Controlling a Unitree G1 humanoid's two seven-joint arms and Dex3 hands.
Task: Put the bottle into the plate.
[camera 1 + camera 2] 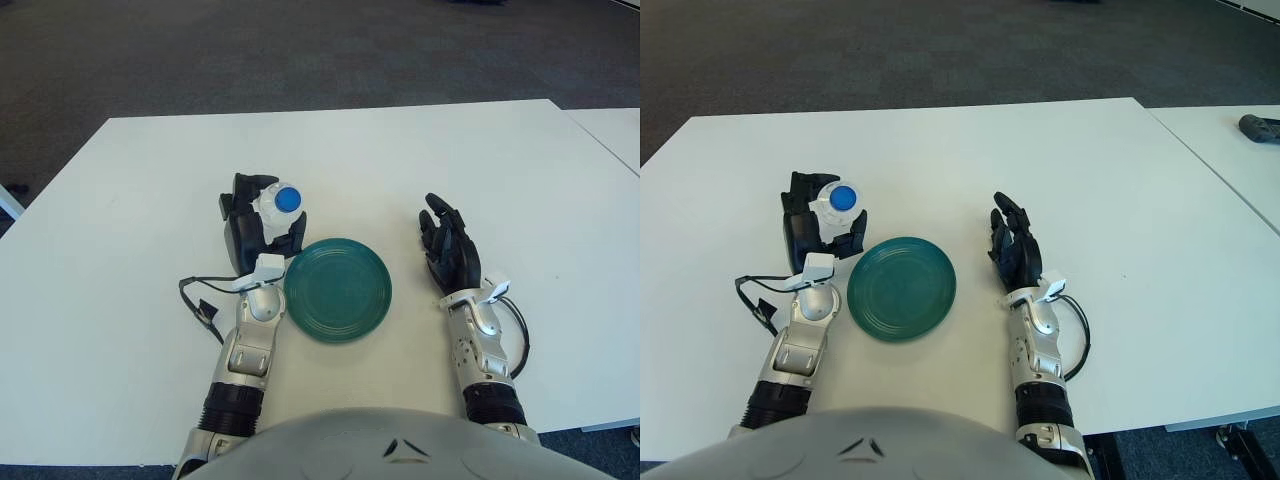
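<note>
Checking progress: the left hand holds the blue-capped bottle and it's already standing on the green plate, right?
Not quite. The left hand does hold the bottle, but the left eye view shows it beside the plate's left rim, not on it.

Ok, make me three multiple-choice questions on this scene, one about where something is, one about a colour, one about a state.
1. Where is the plate?
A. between the two hands
B. at the table's far edge
C. under the right hand

2. What colour is the bottle cap?
A. red
B. blue
C. yellow

3. What is the left hand doing?
A. lying open
B. gripping the bottle
C. pressing the plate

Answers: 1 A, it lies between the left hand and the right hand. 2 B, the cap shows blue. 3 B, its fingers wrap the bottle beside the plate's rim.
</note>
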